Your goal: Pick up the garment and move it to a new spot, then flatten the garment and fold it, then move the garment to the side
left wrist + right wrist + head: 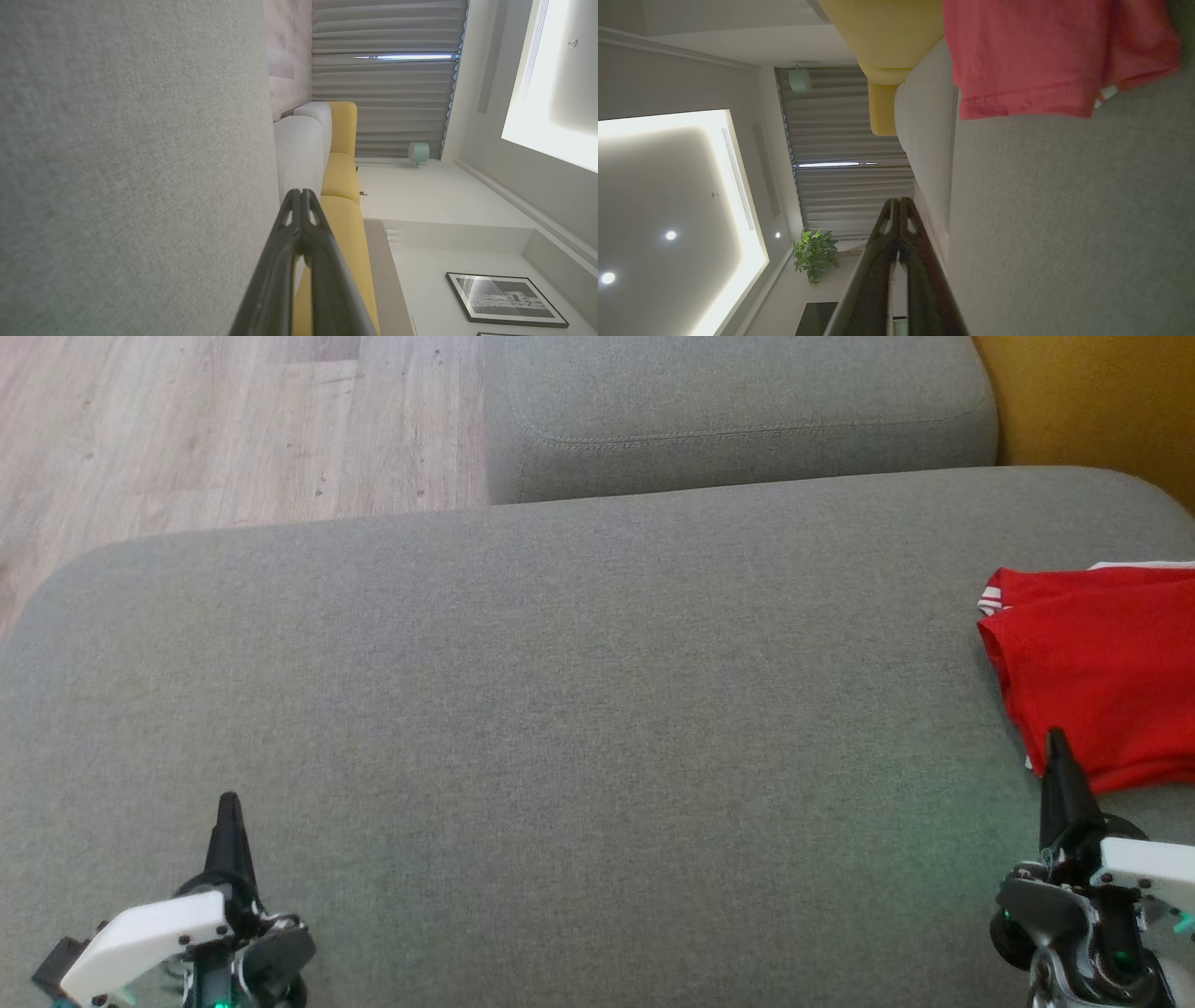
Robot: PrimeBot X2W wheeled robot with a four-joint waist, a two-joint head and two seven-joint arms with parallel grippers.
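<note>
Red garment (1102, 653) lies at the grey sofa cushion's (560, 709) right edge (white trim showing); left gripper (229, 801) and right gripper (1056, 737) have fingers (280, 261) pressed together, holding nothing.

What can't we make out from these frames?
Garment: head view's right edge cuts it off; right wrist view's top edge crops it too. Full shape, fold count unclear.
Right gripper: tip overlaps garment in head view; touching or above, can't tell.
</note>
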